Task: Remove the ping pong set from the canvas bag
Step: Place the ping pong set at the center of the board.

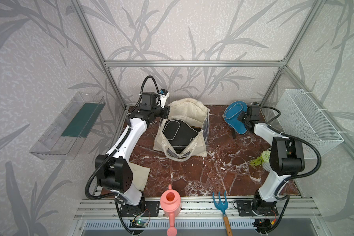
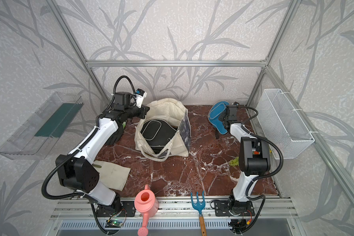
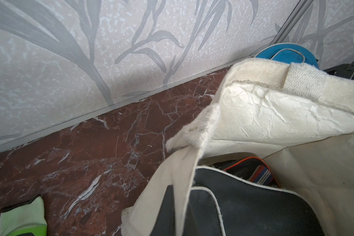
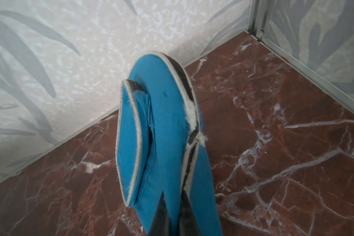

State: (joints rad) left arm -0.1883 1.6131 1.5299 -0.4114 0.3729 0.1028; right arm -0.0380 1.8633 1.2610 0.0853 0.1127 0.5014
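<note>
- Right jaws: closed on the narrow handle end of the blue case, a dark finger showing on either side of it in the right wrist view.
- Blue case: out of the bag and held over the counter at about 2 o'clock from the canvas bag, near the rear right corner. It cannot be told whether the case touches the surface.
- Left jaws: visible on either side of the canvas rim in the left wrist view. They are judged closed, apparently pinching the bag's rim at its 10 o'clock corner, since the canvas edge runs taut toward the left wrist camera.
- Canvas bag: stands open toward 12 o'clock of the counter, its cream walls slumped and creased.
- Black case: lies flat inside the bag, paddle-shaped with pale piping. A mesh-fronted case with orange trim is tucked behind it.
- Handling, judged: the cases look light, padded and fairly stiff, and their woven fabric gives fair friction. The narrow handle end or the piped edge is the best hold.
- Risk, judged: the soft bag will drag along with a case unless its rim is restrained.
</note>
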